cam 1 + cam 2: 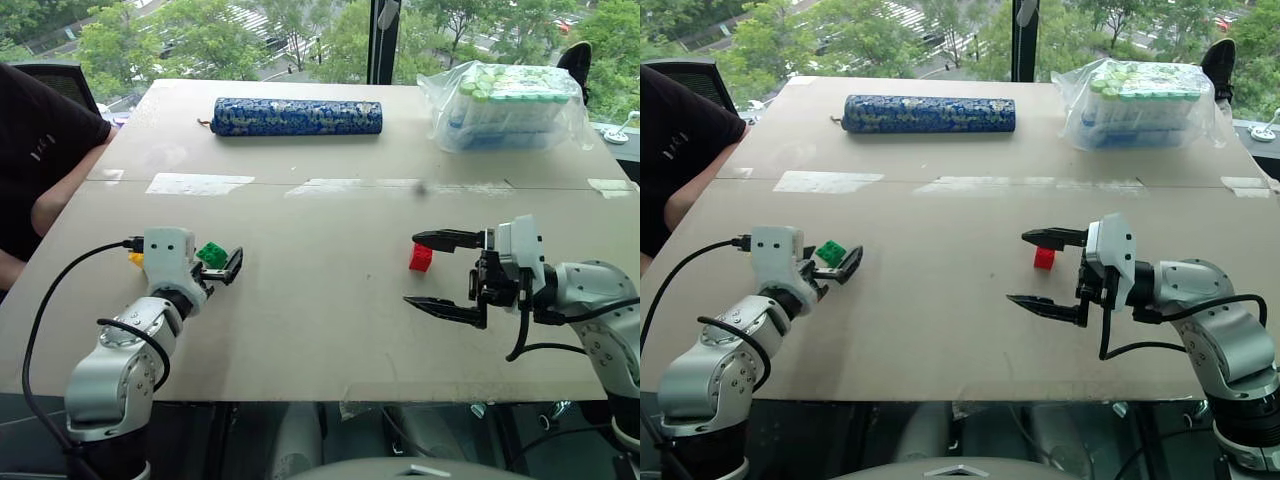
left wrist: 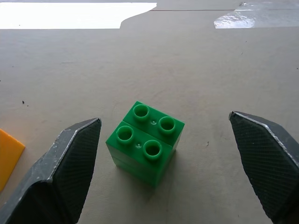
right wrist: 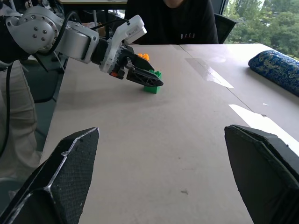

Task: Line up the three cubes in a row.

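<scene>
The green cube [image 2: 145,142] sits studs-up on the table between the fingertips of my left gripper [image 2: 164,119], which is open with a gap on each side of the cube. The yellow cube [image 1: 135,259] lies just behind that wrist, partly hidden; in the right wrist view it is the yellow cube [image 3: 142,57] beyond the green one. The red cube [image 1: 421,257] rests on the table right of centre. My right gripper [image 1: 411,270] hovers level, pointing left, open and empty, with the red cube seen past its fingers.
A blue patterned roll [image 1: 297,116] and a plastic bag of green-capped tubes [image 1: 510,105] lie at the far side of the table [image 1: 320,200]. A person in black [image 1: 40,150] sits at the left edge, with a forearm near the table.
</scene>
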